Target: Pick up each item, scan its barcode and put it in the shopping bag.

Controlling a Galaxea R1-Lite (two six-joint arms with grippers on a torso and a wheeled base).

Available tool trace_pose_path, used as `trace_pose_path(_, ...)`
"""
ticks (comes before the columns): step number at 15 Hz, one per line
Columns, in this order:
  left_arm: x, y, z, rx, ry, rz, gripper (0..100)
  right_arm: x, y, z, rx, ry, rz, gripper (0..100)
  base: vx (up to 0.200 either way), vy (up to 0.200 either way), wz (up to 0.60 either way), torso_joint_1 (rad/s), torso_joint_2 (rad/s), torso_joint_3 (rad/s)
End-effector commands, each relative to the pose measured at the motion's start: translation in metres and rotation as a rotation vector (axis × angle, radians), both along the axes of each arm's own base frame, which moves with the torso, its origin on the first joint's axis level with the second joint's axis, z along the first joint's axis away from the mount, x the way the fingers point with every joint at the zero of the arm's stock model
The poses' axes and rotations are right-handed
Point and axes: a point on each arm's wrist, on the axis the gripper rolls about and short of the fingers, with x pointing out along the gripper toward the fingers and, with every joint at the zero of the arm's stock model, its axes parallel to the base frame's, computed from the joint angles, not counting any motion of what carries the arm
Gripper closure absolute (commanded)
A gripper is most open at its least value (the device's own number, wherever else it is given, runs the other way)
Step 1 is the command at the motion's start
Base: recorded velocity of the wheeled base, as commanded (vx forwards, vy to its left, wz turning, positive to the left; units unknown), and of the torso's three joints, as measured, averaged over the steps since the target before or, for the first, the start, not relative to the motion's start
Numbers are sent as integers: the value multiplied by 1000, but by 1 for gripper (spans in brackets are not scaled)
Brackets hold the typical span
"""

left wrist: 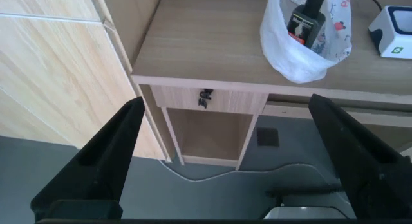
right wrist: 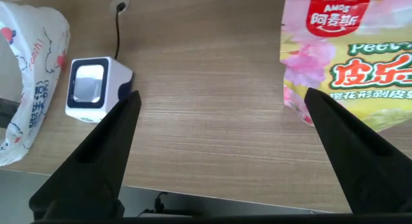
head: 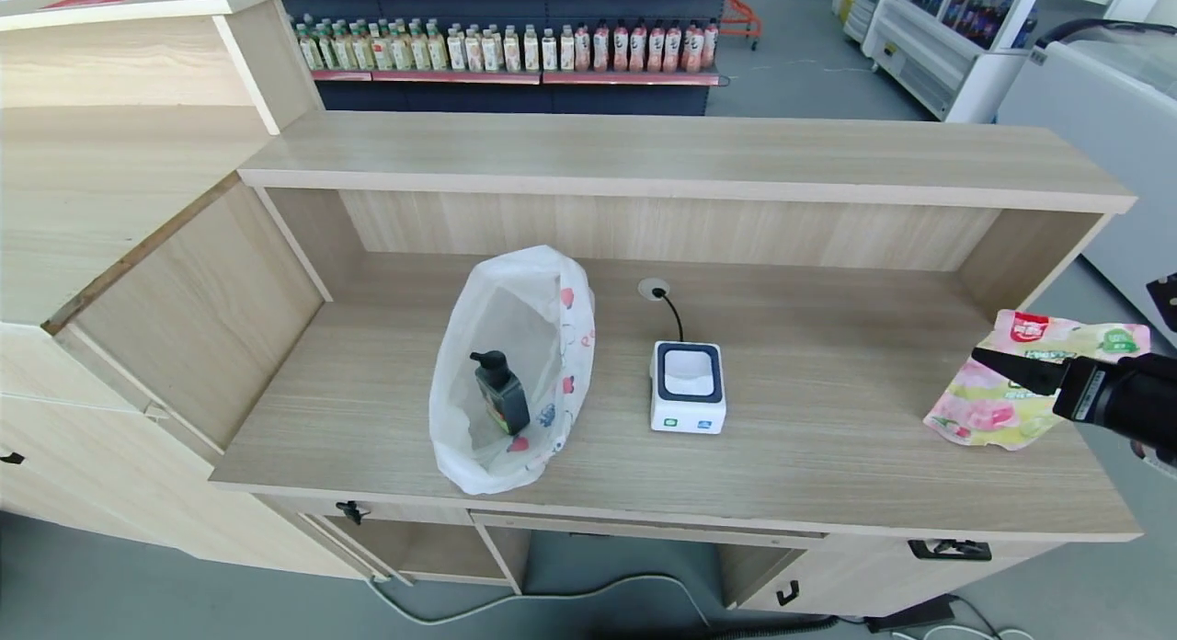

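Note:
A white shopping bag (head: 510, 373) lies open on the wooden counter (head: 809, 456), with a dark pump bottle (head: 501, 394) inside it. To its right stands the white barcode scanner (head: 687, 385). A pink and green snack pouch (head: 1039, 378) rests tilted up at the counter's right end. My right gripper (head: 1016, 371) hovers over the pouch's near-left edge; in the right wrist view the right gripper (right wrist: 222, 96) is open, with the pouch (right wrist: 347, 50) beside one finger and the scanner (right wrist: 96, 89) farther off. My left gripper (left wrist: 226, 103) is open, low in front of the counter's left corner, facing the bag (left wrist: 302, 44).
A raised ledge (head: 680, 157) runs along the counter's back, and a wooden side wall (head: 211, 318) closes its left. The scanner's cable (head: 674, 314) runs to a grommet behind it. Below the front edge are a keyed drawer (left wrist: 206, 98) and open compartments.

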Motion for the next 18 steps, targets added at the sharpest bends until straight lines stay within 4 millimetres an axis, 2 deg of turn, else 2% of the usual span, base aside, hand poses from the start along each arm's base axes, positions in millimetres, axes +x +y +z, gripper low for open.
trace_pose_path(1, 0, 0, 0, 0, 0, -1, 0, 0, 0, 0, 1, 1, -1, 0, 0, -200, 0, 7, 2, 2)
trace_pose_path(12, 0, 0, 0, 0, 0, 1, 0, -5, 10, 17, 99, 16, 13, 0, 0, -200, 0, 2, 2, 2)
trace_pose_path(15, 0, 0, 0, -1, 0, 1, 0, -4, 17, 25, 158, 3, 31, 0, 200, -200, 0, -1, -1, 2)
trace_pose_path(18, 0, 0, 0, -3, 0, 1, 0, -2, 37, 52, 311, -24, 93, 0, 0, -67, 0, -2, -4, 4)
